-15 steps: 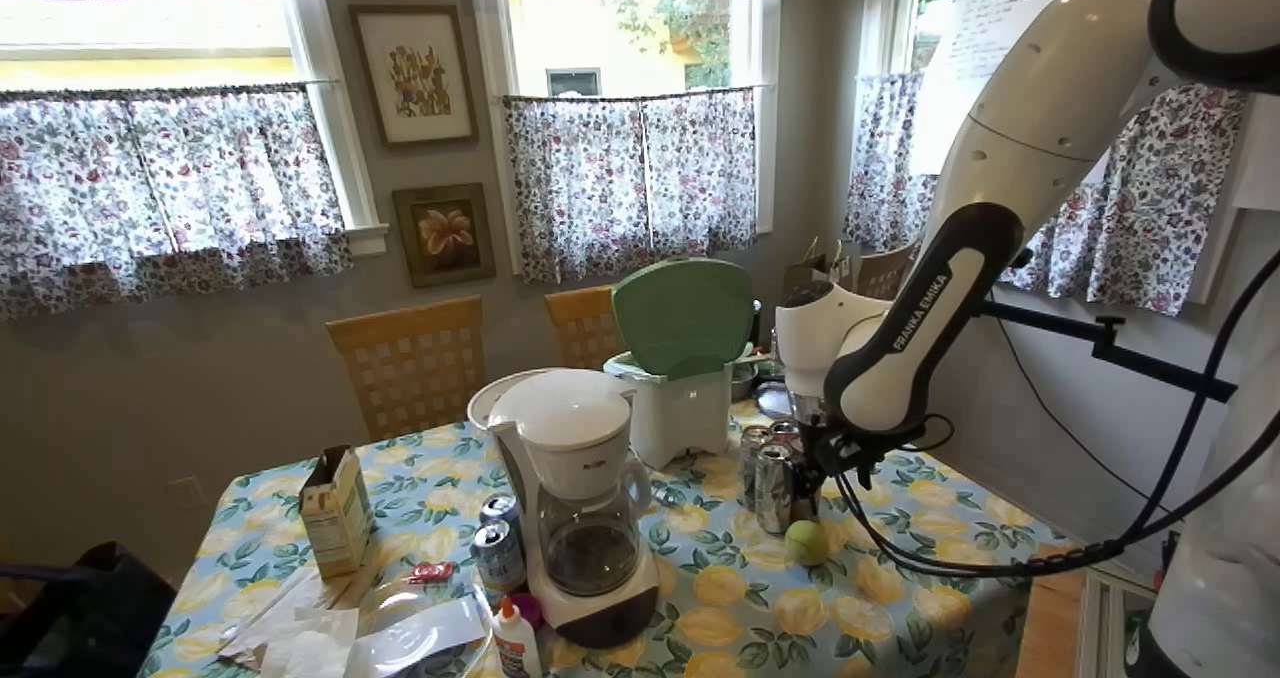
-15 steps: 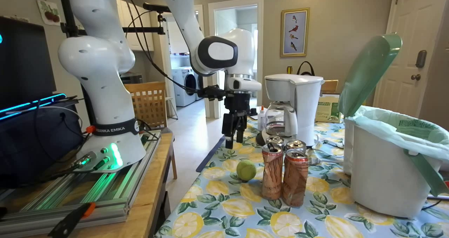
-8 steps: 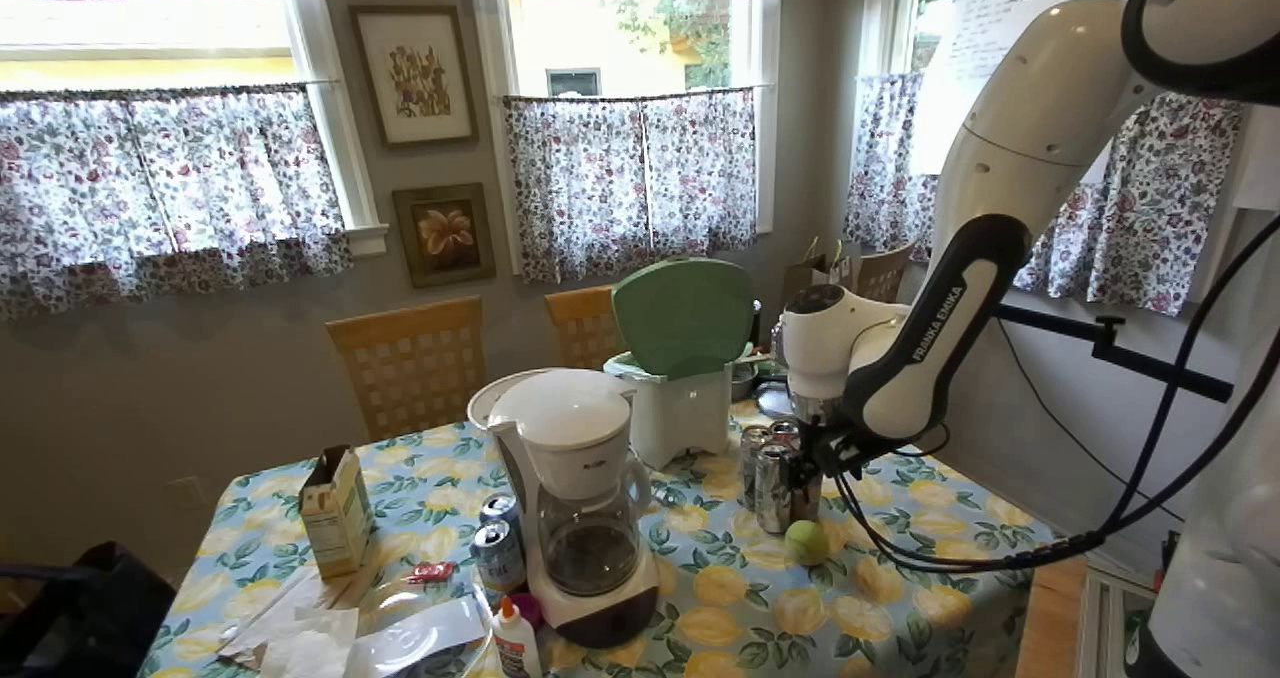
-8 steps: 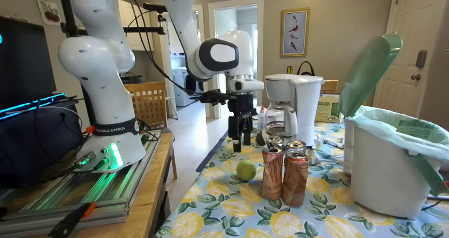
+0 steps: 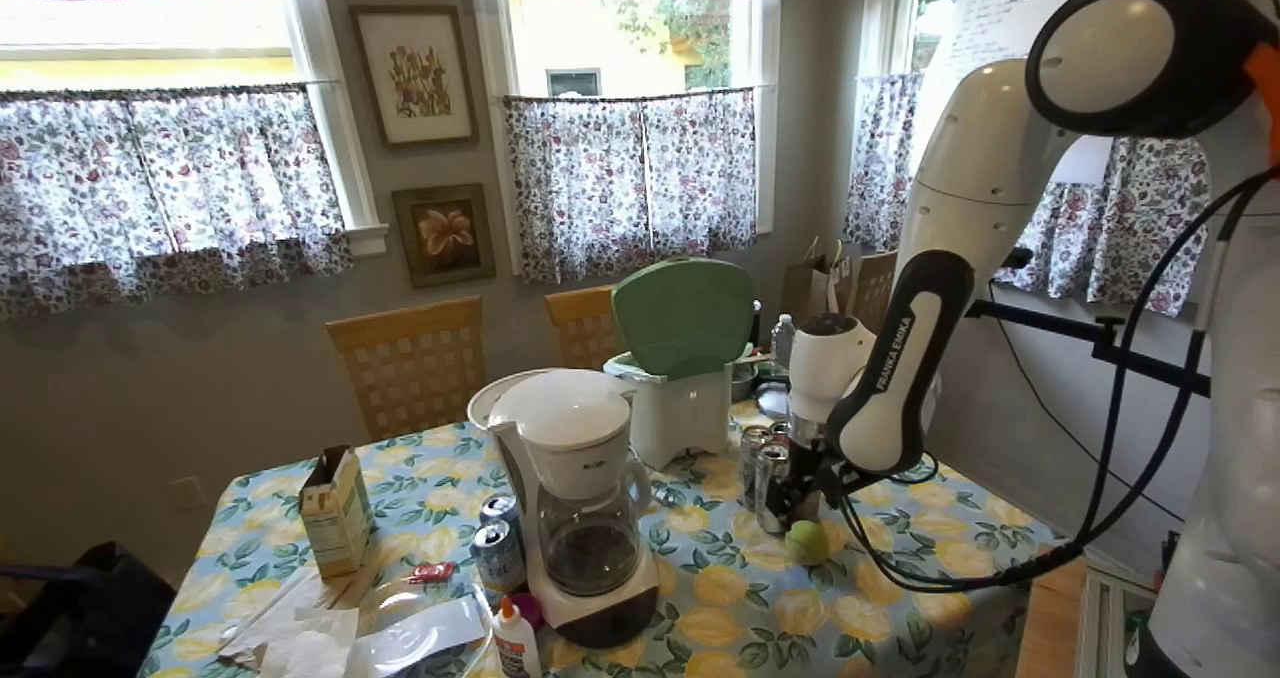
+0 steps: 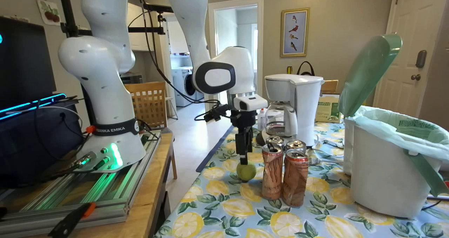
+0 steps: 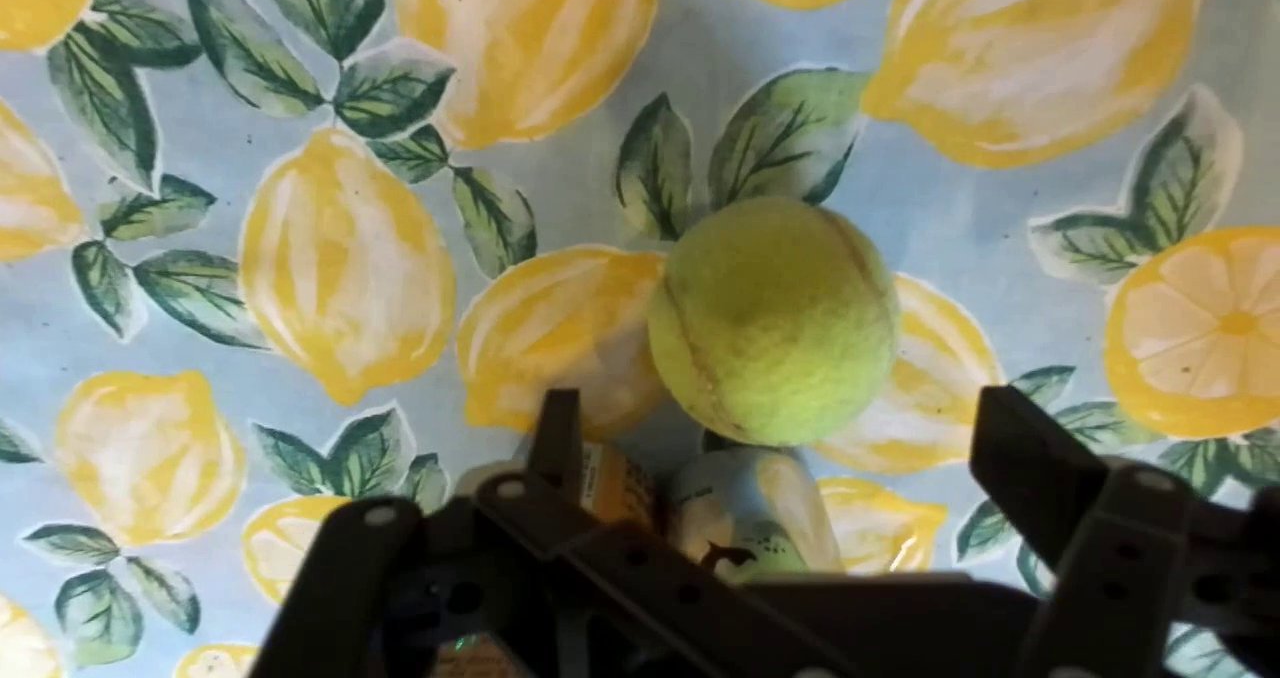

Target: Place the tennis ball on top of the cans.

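Tennis ball (image 7: 775, 320): one, yellow-green, round, no long axis to match; location, on the tabletop (image 7: 560, 198), unheld. Wrist view: ball right of centre in the frame; tool (image 7: 780, 423) along the bottom edge, its fingers (image 7: 1030, 458) spread wider than the ball, holding nothing. Across the frame, ball centred between the two fingertips; up the frame, its middle above the line that joins them. In an exterior view: ball (image 5: 806, 545) right of centre, low in the frame; tool (image 5: 790, 506) just above it and slightly to the left; cans (image 5: 765, 463) immediately behind, contact of tool and cans not determinable. In an exterior view: ball (image 6: 246, 172) at lower centre, tool (image 6: 245, 157) pointing down at its top, one finger largely masking the other, so the gap is not legible there; cans (image 6: 272, 174) upright, just to the right of the ball. Governing relation, as judged: ball beneath the tool and within its spread, calling chiefly for a descent, perhaps with a small correction toward the top of the wrist frame; risk, the tool brushing the cans on the way down.
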Controlling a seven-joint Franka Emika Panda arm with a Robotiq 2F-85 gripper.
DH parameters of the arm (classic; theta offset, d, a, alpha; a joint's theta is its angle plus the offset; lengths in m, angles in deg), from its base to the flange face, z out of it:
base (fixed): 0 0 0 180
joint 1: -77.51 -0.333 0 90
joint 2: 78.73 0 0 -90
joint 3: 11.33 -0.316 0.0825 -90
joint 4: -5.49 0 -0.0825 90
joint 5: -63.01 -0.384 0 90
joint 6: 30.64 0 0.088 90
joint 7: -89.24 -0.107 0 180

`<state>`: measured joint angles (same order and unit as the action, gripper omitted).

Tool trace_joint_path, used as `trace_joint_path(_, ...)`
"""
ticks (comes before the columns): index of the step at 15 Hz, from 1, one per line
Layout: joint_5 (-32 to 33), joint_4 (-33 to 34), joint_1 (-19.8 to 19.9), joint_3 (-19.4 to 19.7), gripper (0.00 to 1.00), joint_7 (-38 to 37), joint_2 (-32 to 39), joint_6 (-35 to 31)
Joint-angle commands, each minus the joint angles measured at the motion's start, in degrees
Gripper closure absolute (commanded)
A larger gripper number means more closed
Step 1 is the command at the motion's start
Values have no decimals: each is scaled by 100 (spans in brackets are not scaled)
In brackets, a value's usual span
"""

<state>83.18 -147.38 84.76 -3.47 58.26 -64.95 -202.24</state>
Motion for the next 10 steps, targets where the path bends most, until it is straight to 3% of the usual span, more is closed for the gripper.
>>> trace_joint_path(1, -1114, 91, 19, -248, 0, 1192, 322, -200)
trace_joint_path(4, -1500, 183, -94, -239, 1, 1710, 394, -80)
trace_joint_path(5, -1535, 204, -171, -167, 25, 1776, 419, -87)
trace_joint_path(7, -1446, 244, -378, 56, 30, 1823, 433, -70)
trace_joint_path(10, -1448, 292, -507, 168, 52, 1918, 474, -27)
